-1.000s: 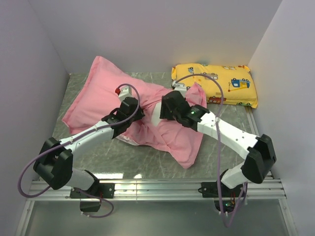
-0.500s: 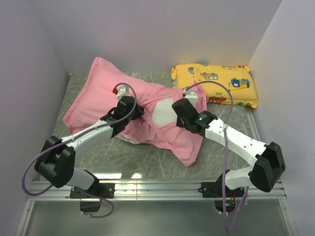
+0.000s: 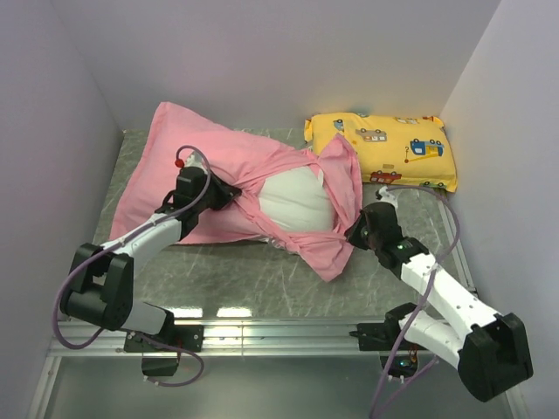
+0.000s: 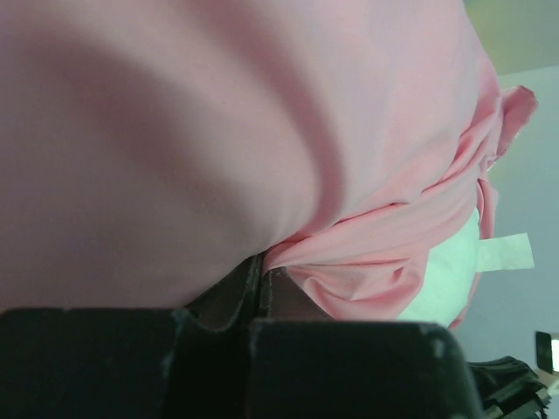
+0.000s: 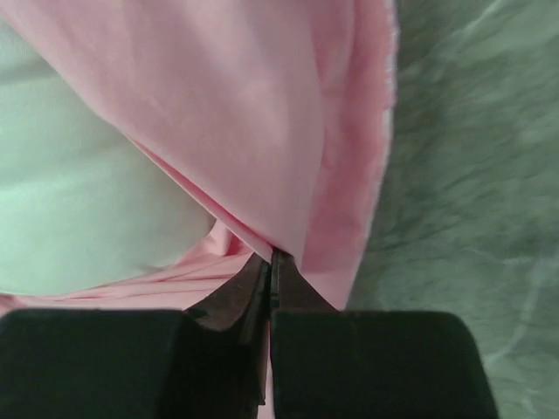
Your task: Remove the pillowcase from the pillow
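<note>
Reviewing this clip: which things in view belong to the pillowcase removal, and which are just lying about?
Part of the job:
- pink pillowcase
- white pillow, partly bared at the opening
- left gripper and right gripper, each shut on pink fabric

Lying about:
- yellow vehicle-print pillow, at the far right of the table, held by neither gripper
</note>
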`<state>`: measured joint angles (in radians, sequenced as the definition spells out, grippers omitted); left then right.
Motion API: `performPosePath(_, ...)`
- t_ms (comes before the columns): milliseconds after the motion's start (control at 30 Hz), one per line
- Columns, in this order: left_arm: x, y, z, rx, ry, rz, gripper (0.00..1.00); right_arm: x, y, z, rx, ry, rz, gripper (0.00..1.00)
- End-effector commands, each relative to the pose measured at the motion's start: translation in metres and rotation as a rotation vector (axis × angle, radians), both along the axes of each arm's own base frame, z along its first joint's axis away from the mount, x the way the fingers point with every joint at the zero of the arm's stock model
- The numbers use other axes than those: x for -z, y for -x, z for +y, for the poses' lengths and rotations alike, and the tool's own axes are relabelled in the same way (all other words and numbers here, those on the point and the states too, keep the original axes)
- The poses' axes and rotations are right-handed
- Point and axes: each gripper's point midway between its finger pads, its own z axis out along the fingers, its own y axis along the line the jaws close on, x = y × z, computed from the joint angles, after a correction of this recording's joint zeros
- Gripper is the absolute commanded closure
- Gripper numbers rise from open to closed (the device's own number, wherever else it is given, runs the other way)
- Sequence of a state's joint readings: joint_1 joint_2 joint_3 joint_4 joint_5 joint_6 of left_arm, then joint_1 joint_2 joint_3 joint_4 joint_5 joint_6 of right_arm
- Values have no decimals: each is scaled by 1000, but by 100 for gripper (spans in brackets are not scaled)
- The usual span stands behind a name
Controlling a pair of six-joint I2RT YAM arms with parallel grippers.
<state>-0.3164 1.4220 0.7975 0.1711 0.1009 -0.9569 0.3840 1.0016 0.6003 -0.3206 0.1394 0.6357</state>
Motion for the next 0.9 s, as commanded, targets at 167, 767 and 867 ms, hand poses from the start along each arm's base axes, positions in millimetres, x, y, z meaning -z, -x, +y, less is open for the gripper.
performPosePath(167,30,2,34,-77,-74,57,99,54,0,33,-73,-192,111,100)
performPosePath(767,-55,21,9,-42,-437,-84,44,65,-5,48,-135,-223,109,100)
performPosePath(867,-71,23,10,-42,-445,-110,35,61,-3,49,-144,-226,105,100)
